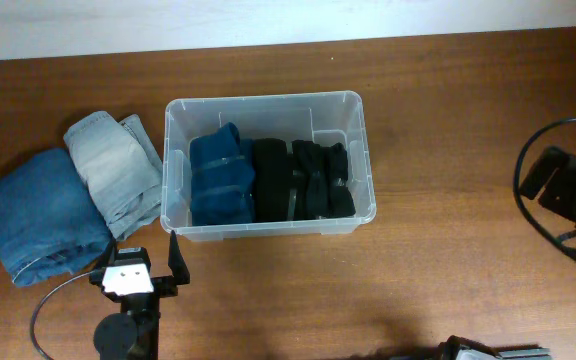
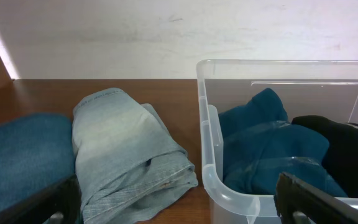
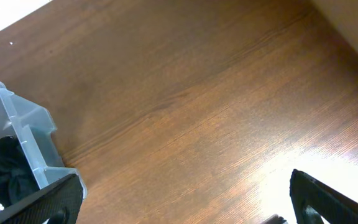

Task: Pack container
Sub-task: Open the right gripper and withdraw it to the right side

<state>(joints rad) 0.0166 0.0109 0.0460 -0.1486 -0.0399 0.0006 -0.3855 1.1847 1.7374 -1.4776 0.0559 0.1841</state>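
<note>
The left gripper (image 1: pixel 136 265) is hovering with jaws spread wide and empty. Ahead to its left, a folded pale-blue denim garment (image 1: pixel 113 170) is lying beside a darker blue one (image 1: pixel 38 215). Ahead to its right, the large clear plastic container (image 1: pixel 265 103) is sitting on the brown wooden desk (image 1: pixel 448 120), long axis crosswise. The right gripper (image 3: pixel 185 205), also spread and empty, is hanging beyond the container's far end, so the left arm (image 1: pixel 128 325) is standing nearer the denim.

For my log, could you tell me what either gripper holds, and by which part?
Nothing is held; the left gripper and right gripper are both open, empty.
</note>
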